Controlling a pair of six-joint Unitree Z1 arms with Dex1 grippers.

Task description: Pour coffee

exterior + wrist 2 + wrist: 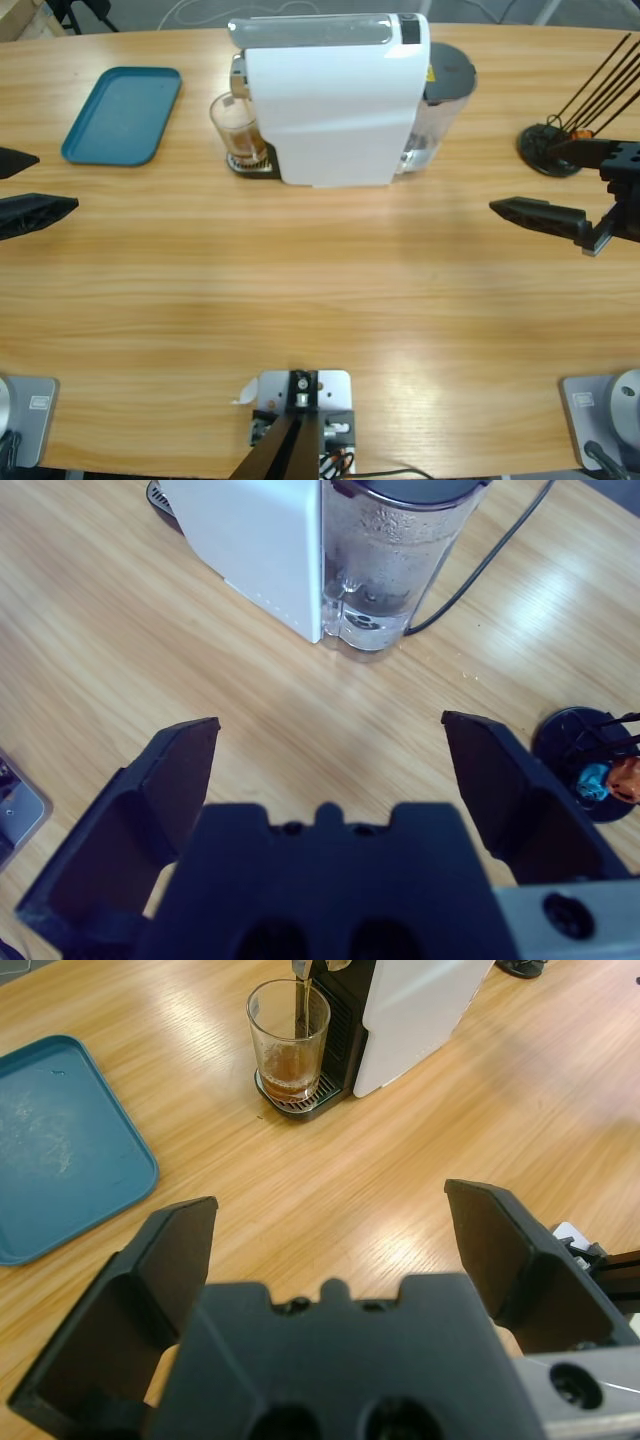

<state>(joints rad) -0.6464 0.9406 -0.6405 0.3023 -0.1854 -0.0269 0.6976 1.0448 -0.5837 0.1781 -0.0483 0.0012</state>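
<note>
Step in hand, as I read it: brew/wait phase, no grab started. Glass cup (289, 1042) sits on the drip grate (296, 1101) under the spout of the white coffee machine (335, 100), w/ a thin stream running into it in the left wrist view. The coffee (287, 1068) is just a shallow reddish-brown layer at the cup bottom.

Your left gripper (330, 1250) has jaws spread wide, nothing between them, hovering over bare table (320, 300) well apart from the cup, pointed roughly at it. Right gripper (330, 770) same: jaws wide, empty, looking at the clear water tank (385, 565) at the back of the machine. Capsule rack (592, 770) w/ teal + orange capsules sits off to its side, untouched. Teal tray (55, 1150) lies near the cup, empty.

Next move prob falls to the left arm, since the cup is on its side. You need to go in level, straddle the glass mid-height, close gently, and slide it out from under the spout w/o tipping. Glass is smooth, so watch slip. Likely best once the stream stops.
</note>
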